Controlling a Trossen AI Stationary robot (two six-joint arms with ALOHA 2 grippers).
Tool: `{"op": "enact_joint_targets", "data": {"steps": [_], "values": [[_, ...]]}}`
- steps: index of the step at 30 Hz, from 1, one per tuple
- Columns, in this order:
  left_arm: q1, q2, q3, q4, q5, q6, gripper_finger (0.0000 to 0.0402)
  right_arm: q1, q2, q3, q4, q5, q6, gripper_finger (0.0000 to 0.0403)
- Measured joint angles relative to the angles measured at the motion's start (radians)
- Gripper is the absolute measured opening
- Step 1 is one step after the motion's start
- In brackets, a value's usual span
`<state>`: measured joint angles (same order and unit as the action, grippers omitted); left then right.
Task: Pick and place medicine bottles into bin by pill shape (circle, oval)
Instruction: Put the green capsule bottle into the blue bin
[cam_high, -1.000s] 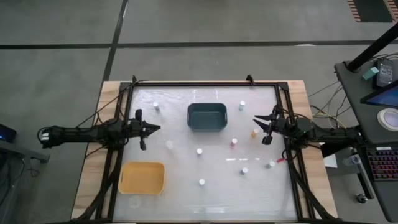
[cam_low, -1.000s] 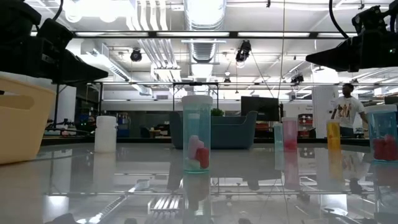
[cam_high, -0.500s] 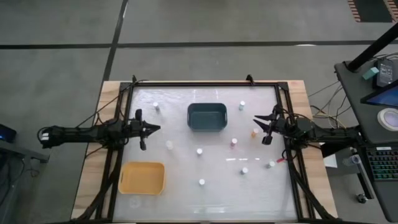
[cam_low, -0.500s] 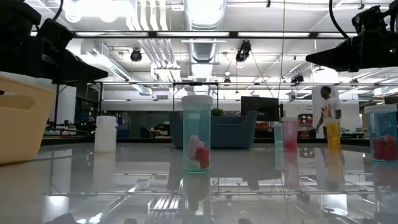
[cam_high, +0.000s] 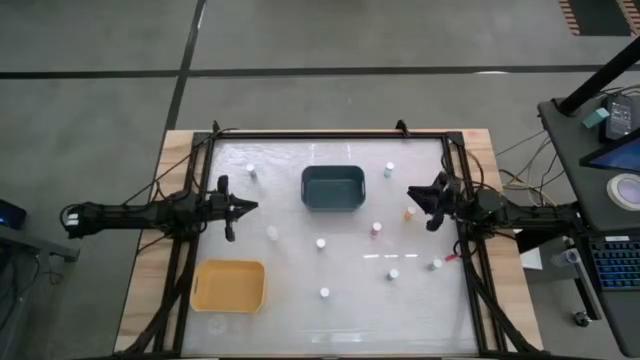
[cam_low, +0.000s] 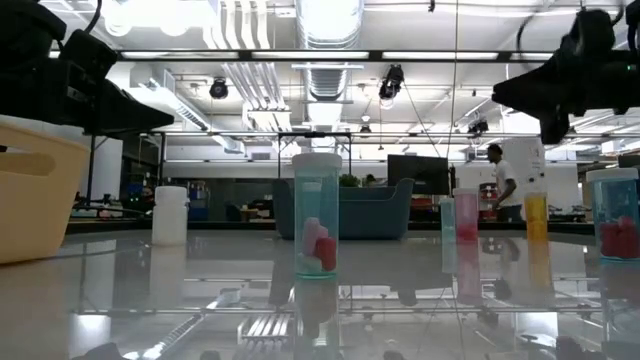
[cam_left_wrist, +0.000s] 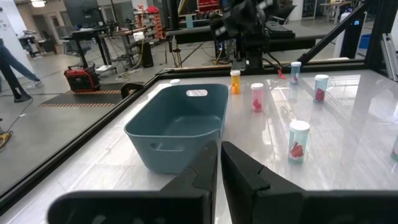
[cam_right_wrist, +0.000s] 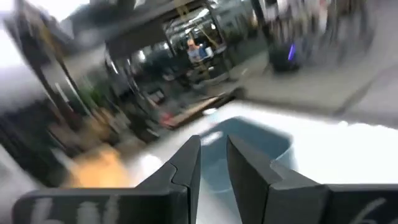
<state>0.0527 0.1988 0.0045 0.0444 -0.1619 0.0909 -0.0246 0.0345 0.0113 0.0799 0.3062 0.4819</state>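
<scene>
High view: left gripper (cam_high: 243, 207) by the left rail, jaws pressed together, empty. Right gripper (cam_high: 415, 194) inside the right rail, jaws slightly parted, empty, beside an orange-bodied medicine bottle (cam_high: 408, 213). Small white-capped bottles (cam_high: 321, 243) stand scattered, well apart, across the table.

Low view: clear bottle (cam_low: 316, 215) stands upright mid-table.

The right wrist view is smeared all over: a vague blue-grey plastic bin (cam_right_wrist: 249, 152) and the blurred lab behind it show past the dark fingers (cam_right_wrist: 186, 165). From above, the small white-capped medicine bottles (cam_high: 321, 243) are too tiny to tell the pill shapes. In the low view the yellow plastic bin (cam_low: 35, 190) is cut off by the picture's edge, and so are the dark arms.
</scene>
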Motion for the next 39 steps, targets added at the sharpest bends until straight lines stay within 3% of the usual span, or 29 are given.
{"op": "enact_joint_targets", "data": {"steps": [2,4,13,22,26,33,39], "values": [[0.000,0.000,0.000,0.000,0.000,0.002,0.0006,0.000,0.000,0.000,0.000,0.001,0.179,0.0068],[0.000,0.000,0.000,0.000,0.000,0.001,0.0006,0.000,0.000,0.000,0.000,0.001,0.235,0.0068],[0.000,-0.001,0.000,0.008,-0.001,-0.004,0.0006,0.000,0.000,0.000,0.007,0.001,0.219,0.0068],[0.000,-0.001,0.000,0.161,-0.002,0.073,0.0006,0.000,0.000,0.000,0.007,0.010,0.212,0.0068],[0.000,-0.001,0.000,0.267,-0.002,0.067,0.0006,-0.001,0.000,0.000,0.016,0.093,0.183,0.0068],[0.000,-0.002,0.000,0.417,-0.001,0.045,0.0006,-0.002,0.006,0.000,0.138,0.097,0.071,0.0068],[0.000,0.008,-0.001,0.714,0.000,0.040,0.0006,-0.002,0.044,0.000,0.334,0.095,-0.107,0.0068]]}}
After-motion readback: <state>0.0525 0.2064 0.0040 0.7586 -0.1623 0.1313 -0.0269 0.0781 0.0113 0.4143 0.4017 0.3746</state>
